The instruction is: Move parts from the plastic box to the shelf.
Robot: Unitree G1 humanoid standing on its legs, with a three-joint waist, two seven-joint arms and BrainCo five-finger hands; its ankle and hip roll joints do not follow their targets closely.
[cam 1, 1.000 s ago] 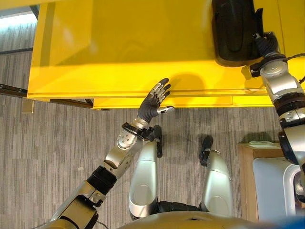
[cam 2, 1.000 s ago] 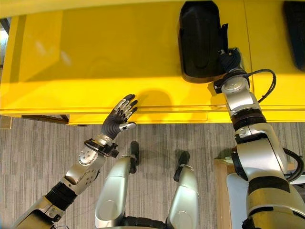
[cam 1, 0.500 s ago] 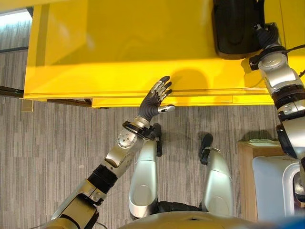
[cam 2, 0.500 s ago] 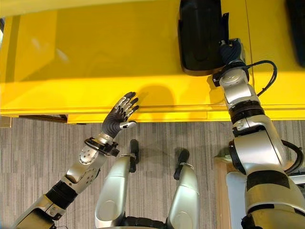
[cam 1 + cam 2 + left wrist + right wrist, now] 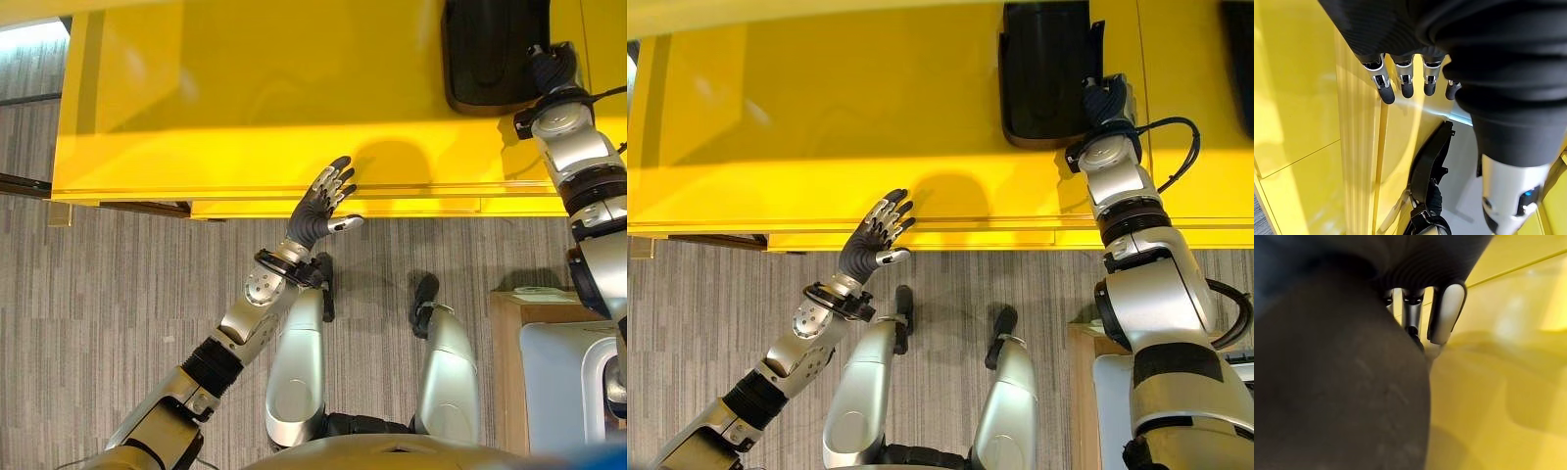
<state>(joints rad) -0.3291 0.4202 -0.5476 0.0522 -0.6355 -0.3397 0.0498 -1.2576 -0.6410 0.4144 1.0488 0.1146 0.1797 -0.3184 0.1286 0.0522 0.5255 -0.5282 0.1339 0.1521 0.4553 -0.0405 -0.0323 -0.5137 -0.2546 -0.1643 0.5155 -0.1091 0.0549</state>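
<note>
Glossy yellow shelf [image 5: 245, 108], matt black part [image 5: 487, 54]

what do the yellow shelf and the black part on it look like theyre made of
The yellow shelf looks like painted metal or lacquered board with a glossy finish: it carries soft reflections and a bright band of glare. The black part looks like moulded plastic, semi-matt with a dull sheen and rounded corners, though rubber can't be excluded. The right hand is beside it.

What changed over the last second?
The black part has gone a little farther back on the yellow shelf, with the right hand beside it at its near right corner; the right hand's grip is hidden. The left hand stayed open, fingers straight, at the shelf's front edge.
</note>
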